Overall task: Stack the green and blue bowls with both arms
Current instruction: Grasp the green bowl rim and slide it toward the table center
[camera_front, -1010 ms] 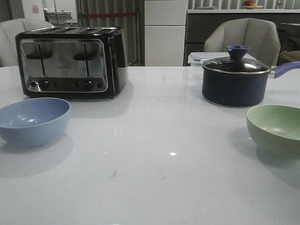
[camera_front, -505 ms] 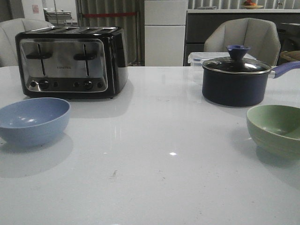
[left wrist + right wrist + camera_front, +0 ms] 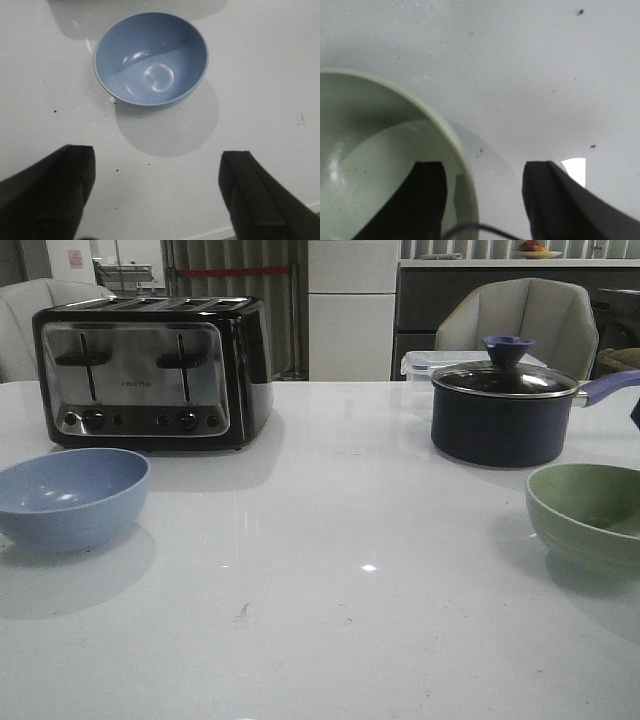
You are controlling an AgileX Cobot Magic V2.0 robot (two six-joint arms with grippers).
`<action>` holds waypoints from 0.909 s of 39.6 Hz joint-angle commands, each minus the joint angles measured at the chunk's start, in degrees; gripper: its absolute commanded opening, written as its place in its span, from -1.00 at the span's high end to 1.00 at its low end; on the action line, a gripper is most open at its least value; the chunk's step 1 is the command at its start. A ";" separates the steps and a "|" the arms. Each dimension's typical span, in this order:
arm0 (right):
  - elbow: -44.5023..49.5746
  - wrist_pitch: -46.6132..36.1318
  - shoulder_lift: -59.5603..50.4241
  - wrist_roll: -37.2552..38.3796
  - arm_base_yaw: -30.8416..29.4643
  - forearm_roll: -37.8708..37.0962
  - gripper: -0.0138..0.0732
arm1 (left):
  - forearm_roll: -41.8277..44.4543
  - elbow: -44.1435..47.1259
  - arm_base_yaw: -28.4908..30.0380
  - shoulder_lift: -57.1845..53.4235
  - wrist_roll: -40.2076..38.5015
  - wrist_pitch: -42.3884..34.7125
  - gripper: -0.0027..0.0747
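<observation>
Sage-green bowl (image 3: 590, 512): stands upright and empty at the right edge of the white tabletop (image 3: 340, 570), in front of the saucepan, partly cut off by the front view's border. In the right wrist view the bowl (image 3: 385, 165) fills one corner, and the right gripper (image 3: 485, 200) straddles its rim: one dark finger (image 3: 427, 197) is inside the bowl, the other outside over the table, jaws apart with the wall between them. Whether either pad touches the rim cannot be told. Judged purpose: a pinch on the bowl wall, the only part thin enough to hold, before lifting.

Dusty-blue bowl (image 3: 72, 495): upright and empty at the left of the table, in front of the toaster, well apart from the green one. Seen from the left wrist, the bowl (image 3: 150, 57) lies ahead of the left gripper (image 3: 155, 195), whose jaws stand wide apart over bare table, near the bowl but not touching it. Judged role: either steadying this bowl as the base of the stack or carrying it inward; neither has begun.

Stack: not yet made; both bowls sit on the table.

Four-slot toaster (image 3: 150, 370): black and chrome, at the rear left, behind the blue bowl.

Dark navy saucepan (image 3: 505, 410): lidded, with a blue knob and a purple-blue handle pointing right, at the rear right. It stands close behind the green bowl, so a lift there would call for care.

Clear lidded container (image 3: 425, 362): behind the saucepan, mostly hidden.
</observation>
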 commanded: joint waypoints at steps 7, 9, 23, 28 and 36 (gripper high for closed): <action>-2.67 -0.60 -0.80 -1.29 -0.29 0.91 0.26 | 0.30 -1.71 -0.54 -0.26 -0.20 -3.86 -0.52; -2.67 -0.36 -0.93 -1.36 -0.29 0.91 0.35 | 0.30 -1.71 -0.54 -0.26 -0.20 -3.86 -0.52; -2.77 3.21 -7.71 -5.25 5.17 1.35 0.51 | 0.30 -1.71 -0.54 -0.20 -0.20 -3.86 -0.52; -3.54 2.58 -9.37 -5.25 12.03 1.35 0.51 | 0.30 -1.71 -0.54 -0.20 -0.20 -3.86 -0.52; -8.36 2.54 -6.45 -5.12 24.29 1.57 0.51 | 0.30 -1.71 -0.54 -0.20 -0.20 -3.94 -0.52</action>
